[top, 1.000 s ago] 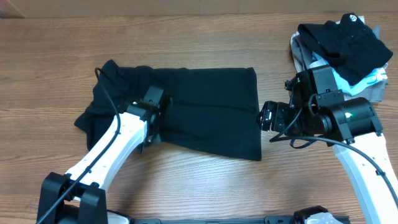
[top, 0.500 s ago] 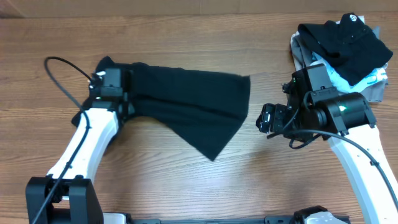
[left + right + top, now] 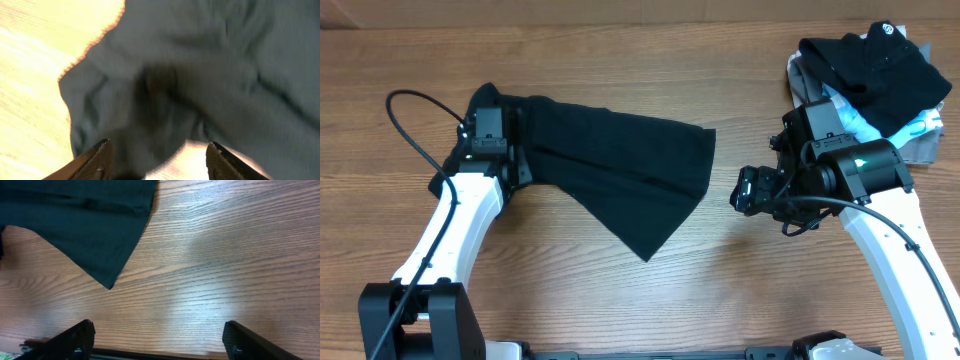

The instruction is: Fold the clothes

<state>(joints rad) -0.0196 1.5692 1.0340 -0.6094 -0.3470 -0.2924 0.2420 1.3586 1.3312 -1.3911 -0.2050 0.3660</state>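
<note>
I see the T-shirt (image 3: 610, 165) lying left to right on the wooden table (image 3: 720, 290), one corner pointing toward the arm bases. The left gripper (image 3: 159, 152) is parted at its bunched end, and the right gripper (image 3: 159, 335) is parted too.

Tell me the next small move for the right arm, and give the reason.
Probably ease the right end effector left to the pointed lower corner of the large plain black short-sleeved T-shirt and grip it. The shirt lies skewed in a fan, bunched by the open left end effector, so it likely needs spreading flat. The right jaws stand open over the wooden table.
</note>
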